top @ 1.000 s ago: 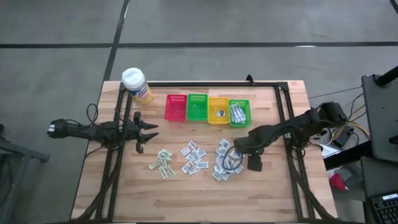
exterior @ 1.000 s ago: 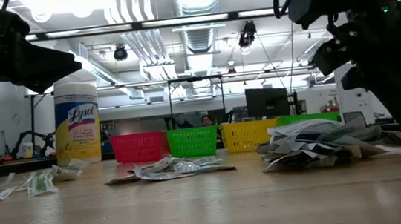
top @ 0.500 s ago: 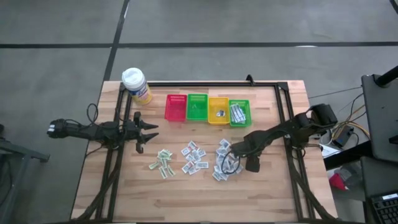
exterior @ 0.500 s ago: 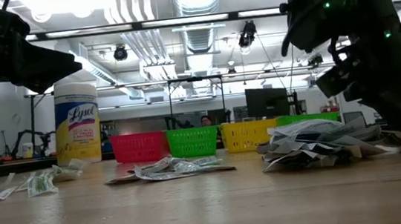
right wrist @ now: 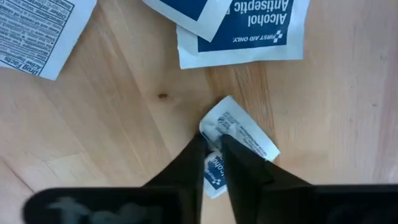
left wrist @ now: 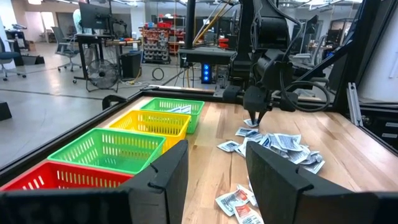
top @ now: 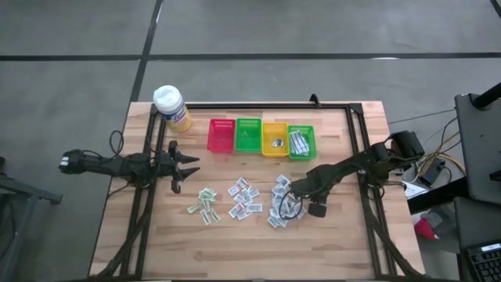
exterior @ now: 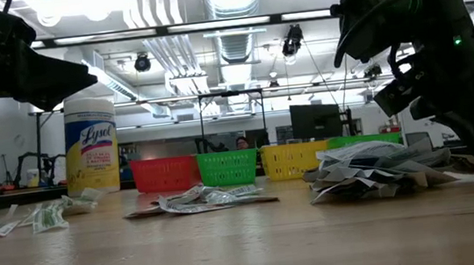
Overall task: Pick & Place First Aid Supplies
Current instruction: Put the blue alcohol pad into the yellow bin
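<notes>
We pinch one packet (right wrist: 239, 138) with the right end effector (right wrist: 213, 152) on the desk (top: 344, 235); lift straight, slowly.

Bare wood (top: 329, 247) (front strip) before packet piles (top: 244, 198)

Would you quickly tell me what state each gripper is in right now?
Left gripper: open, holding nothing.
Right gripper: closed on a packet lying on the table.

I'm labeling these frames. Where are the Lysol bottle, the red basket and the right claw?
Lysol bottle (exterior: 90, 148): low view, on its printed label.
Red basket (top: 221, 135): high view, on its mesh floor.
Right claw (right wrist: 213, 163): right wrist view, between fingertips pinching a packet.
</notes>
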